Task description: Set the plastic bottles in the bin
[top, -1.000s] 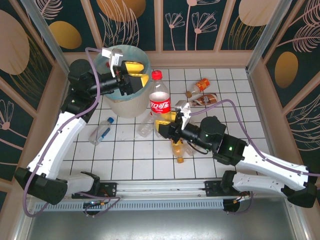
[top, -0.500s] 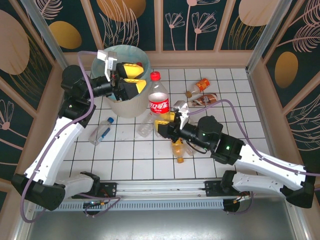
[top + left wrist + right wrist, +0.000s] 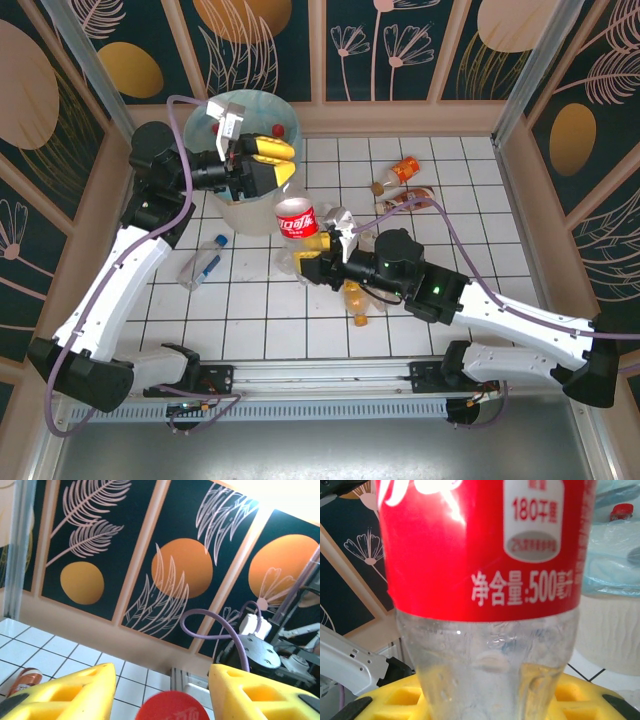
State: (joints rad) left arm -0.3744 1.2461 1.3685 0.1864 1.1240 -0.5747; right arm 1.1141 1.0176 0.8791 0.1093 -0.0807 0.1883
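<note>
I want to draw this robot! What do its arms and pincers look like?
The left arm and right arm are white shells with black joints, each trailing a purple cable. The left pincer and right pincer have chunky yellow fingers with square hollows. A tiny green light glows on the right arm.

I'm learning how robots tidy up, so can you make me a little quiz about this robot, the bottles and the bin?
1. True or false: the right gripper is holding the red-labelled bottle.
2. Where is the left gripper? A: up over the bin. B: down on the orange bottle. C: at the right wall.
3. Fill the gap: the clear bottle lying on the tiled floor below the bin has a ____ cap.

Key: 1 true. 2 A. 3 blue.
</note>
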